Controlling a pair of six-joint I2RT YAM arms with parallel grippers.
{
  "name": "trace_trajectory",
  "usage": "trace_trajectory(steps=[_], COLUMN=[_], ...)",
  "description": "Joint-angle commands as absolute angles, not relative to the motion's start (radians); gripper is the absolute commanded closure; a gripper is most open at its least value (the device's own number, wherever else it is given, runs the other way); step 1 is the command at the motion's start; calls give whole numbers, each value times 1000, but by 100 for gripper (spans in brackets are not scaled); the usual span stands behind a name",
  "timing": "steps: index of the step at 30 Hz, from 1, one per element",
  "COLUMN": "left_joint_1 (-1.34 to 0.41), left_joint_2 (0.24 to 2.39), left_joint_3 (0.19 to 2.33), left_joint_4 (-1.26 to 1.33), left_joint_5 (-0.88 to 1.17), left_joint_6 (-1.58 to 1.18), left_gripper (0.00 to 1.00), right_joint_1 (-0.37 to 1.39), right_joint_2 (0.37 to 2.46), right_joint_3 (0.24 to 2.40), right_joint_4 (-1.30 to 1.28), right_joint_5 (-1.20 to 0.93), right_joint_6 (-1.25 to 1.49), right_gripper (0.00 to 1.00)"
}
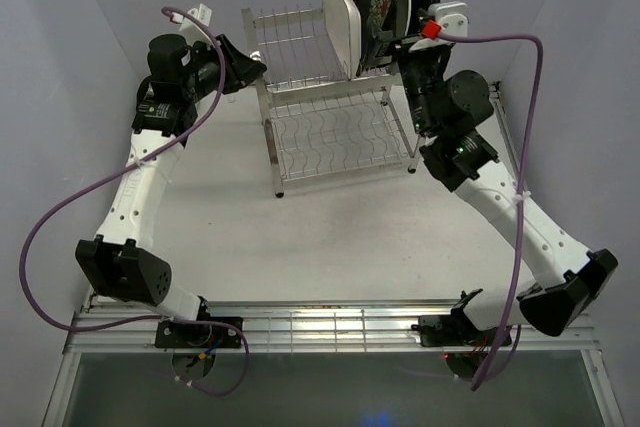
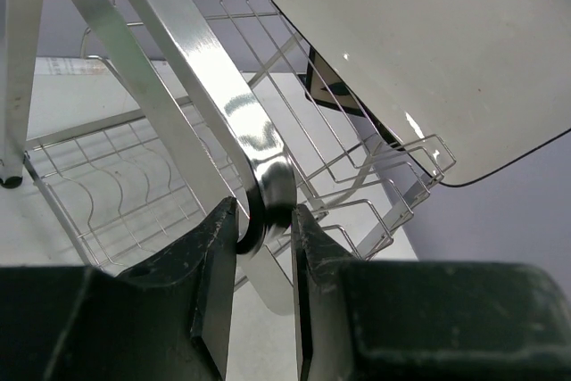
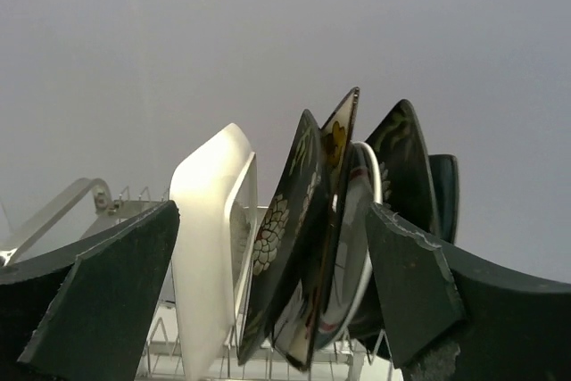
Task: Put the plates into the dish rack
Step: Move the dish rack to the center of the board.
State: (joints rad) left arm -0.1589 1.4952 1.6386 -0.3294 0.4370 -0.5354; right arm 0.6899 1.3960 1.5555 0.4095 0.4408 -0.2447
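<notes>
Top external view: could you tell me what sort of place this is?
Likely a robot test cell, not a kitchen: bare pale walls, a white table, two bolted arms, a steel dish rack holding plates.

Open slots upper left in the dish rack [image 1: 288, 49] — plates [image 1: 378, 2] at right.

No lettering, label, brand or number can be read on anything here.

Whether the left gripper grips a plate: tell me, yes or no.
No: the left gripper is shut on a steel post of the dish rack; the white plate stands clear above.
</notes>
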Motion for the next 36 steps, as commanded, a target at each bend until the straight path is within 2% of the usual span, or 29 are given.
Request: trace_trajectory(steps=[1, 9, 20, 27, 32, 33, 36], left_joint_1=[-121, -98, -52, -34, -34, -34, -34], left_joint_2=[1551, 1646, 1726, 1689, 1622, 1609, 1568], left_joint_3=[1707, 1793, 1877, 1893, 1824, 1815, 1781], left_joint_4=[-331, -364, -397, -402, -380, -379, -371], left_joint_5=[333, 342, 356, 377, 413, 414, 420], left_joint_6=[-566, -566, -569, -569, -578, -581, -584], left_gripper=[71, 72, 72, 70, 56, 47, 39], right_joint_1=[690, 690, 690, 690, 690, 690, 690], right_joint_2=[1278, 1148, 970, 870, 819, 804, 779], right_joint_3=[1503, 1454, 1214, 1124, 1082, 1074, 1055], right_joint_4=[419, 259, 262, 226, 207, 204, 189], right_joint_5=[430, 416, 402, 397, 396, 400, 397], right_joint_6=[-183, -69, 41, 67, 84, 86, 94], right_gripper=[9, 9, 9, 7, 7, 7, 6])
